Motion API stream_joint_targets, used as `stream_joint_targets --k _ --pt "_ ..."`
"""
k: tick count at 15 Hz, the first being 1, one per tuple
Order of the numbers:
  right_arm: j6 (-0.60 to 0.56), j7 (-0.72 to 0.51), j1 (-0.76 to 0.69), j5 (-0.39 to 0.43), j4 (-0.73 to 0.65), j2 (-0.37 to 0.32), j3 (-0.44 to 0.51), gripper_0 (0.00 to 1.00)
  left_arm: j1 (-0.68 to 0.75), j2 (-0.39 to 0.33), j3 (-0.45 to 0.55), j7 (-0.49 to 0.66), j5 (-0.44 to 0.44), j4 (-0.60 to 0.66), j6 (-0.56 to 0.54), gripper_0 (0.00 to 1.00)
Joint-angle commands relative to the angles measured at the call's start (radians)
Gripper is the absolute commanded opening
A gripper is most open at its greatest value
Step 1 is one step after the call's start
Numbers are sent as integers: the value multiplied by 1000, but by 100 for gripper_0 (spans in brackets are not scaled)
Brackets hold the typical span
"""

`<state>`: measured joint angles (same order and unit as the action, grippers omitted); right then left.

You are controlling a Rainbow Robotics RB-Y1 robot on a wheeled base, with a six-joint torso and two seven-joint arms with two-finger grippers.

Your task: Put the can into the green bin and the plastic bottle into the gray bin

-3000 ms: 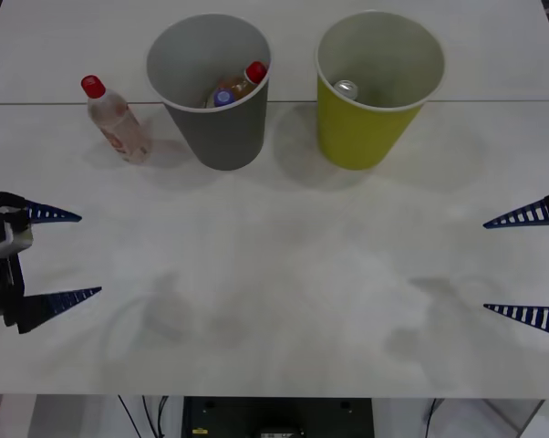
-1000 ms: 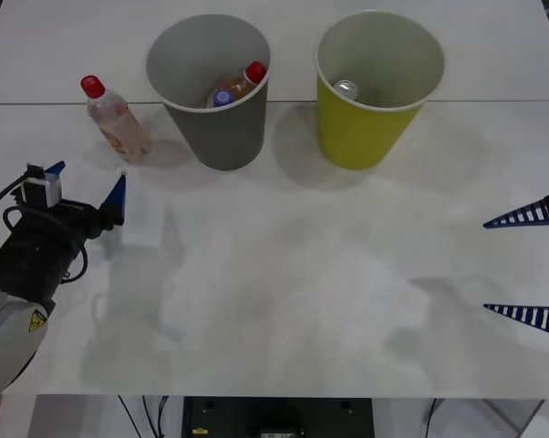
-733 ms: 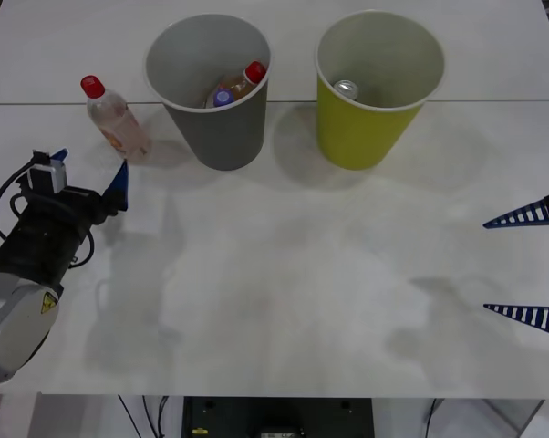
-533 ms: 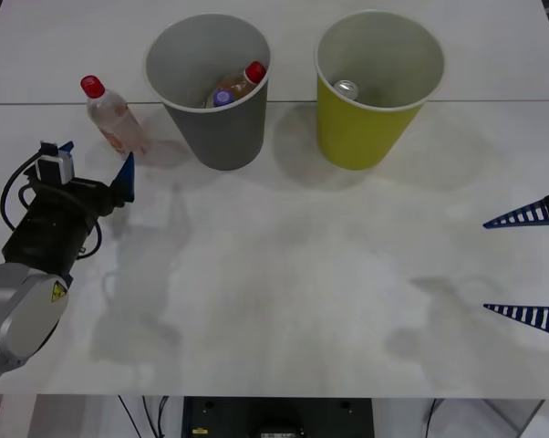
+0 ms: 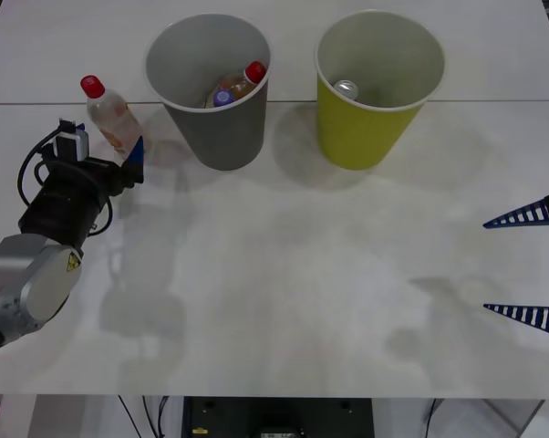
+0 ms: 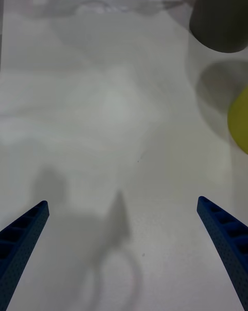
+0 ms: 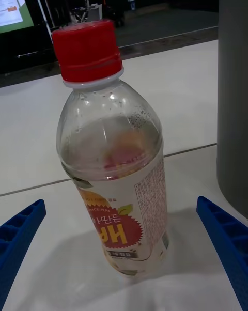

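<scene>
The left gripper frames the upright plastic bottle, jaws wide. A glancing finger could topple it. The right gripper waits, jaws spread.

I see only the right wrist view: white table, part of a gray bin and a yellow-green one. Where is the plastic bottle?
Observer: The plastic bottle stands upright on the table, on the left of the gray bin.
Operator: Is the left gripper close to it?
Observer: Yes. The left gripper is right at the bottle, its fingers open on either side, not touching.
Operator: And the can?
Observer: The can lies inside the green bin.
</scene>
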<state>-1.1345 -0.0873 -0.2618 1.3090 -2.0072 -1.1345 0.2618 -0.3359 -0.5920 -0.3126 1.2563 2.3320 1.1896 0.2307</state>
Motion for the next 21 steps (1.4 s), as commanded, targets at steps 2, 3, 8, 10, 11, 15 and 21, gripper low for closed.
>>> stream_joint_targets --k 2,3,8,10,11,15,21 --pt "0 0 0 0 0 0 0 100 -60 0 -19 3 -11 -68 -1 100" --pt "0 0 0 0 0 0 0 100 -75 1 -26 5 -14 -85 -1 100" --pt "0 0 0 0 0 0 0 100 -138 29 -34 6 -37 -159 -2 100" --pt "0 0 0 0 0 0 0 100 -152 34 -33 6 -37 -174 -2 100" --pt "0 0 0 0 0 0 0 100 -158 35 -34 8 -40 -180 -2 100" --pt "0 0 0 0 0 0 0 100 -173 43 -34 9 -54 -197 -5 100" --pt "0 0 0 0 0 0 0 100 -180 44 -34 9 -65 -197 -13 0"
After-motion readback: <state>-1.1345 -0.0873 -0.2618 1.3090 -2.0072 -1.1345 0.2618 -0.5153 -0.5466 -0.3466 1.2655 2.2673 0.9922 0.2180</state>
